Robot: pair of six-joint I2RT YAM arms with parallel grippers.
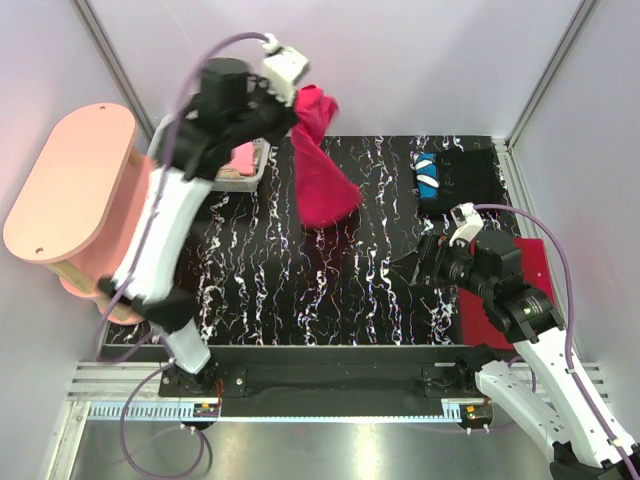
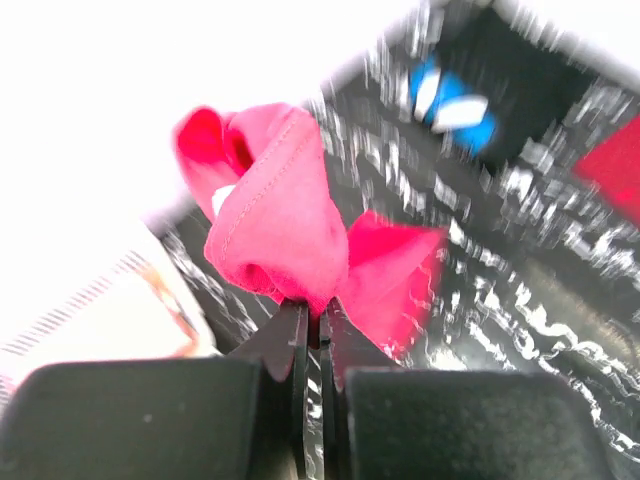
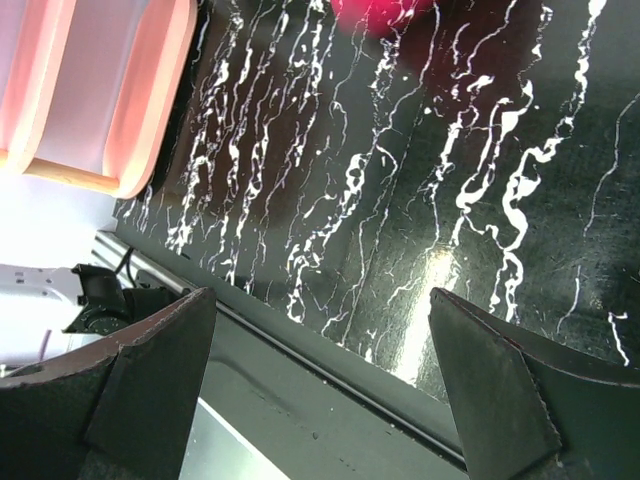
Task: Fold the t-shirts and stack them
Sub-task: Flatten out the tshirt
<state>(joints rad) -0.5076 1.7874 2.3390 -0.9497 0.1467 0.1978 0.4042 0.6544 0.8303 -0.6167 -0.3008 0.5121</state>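
The crimson-red t-shirt (image 1: 320,165) hangs bunched above the back of the black marbled table (image 1: 300,290). My left gripper (image 1: 297,98) is shut on its top. In the left wrist view the left gripper (image 2: 320,315) pinches a fold of the red t-shirt (image 2: 285,215), and a white tag (image 2: 222,198) peeks out. A black t-shirt (image 1: 462,180) with a blue-white patch (image 2: 452,100) lies flat at the back right. My right gripper (image 1: 427,262) hovers well above the table's right side, wide open and holding nothing (image 3: 320,295). A bit of the red t-shirt (image 3: 380,12) shows at that view's top edge.
A grey bin (image 1: 250,172) with pink and beige cloth (image 1: 240,157) sits at the back left behind the left arm. A pink oval stand (image 1: 70,180) occupies the left side. A flat dark-red rectangle (image 1: 537,268) lies at the right edge under the right arm.
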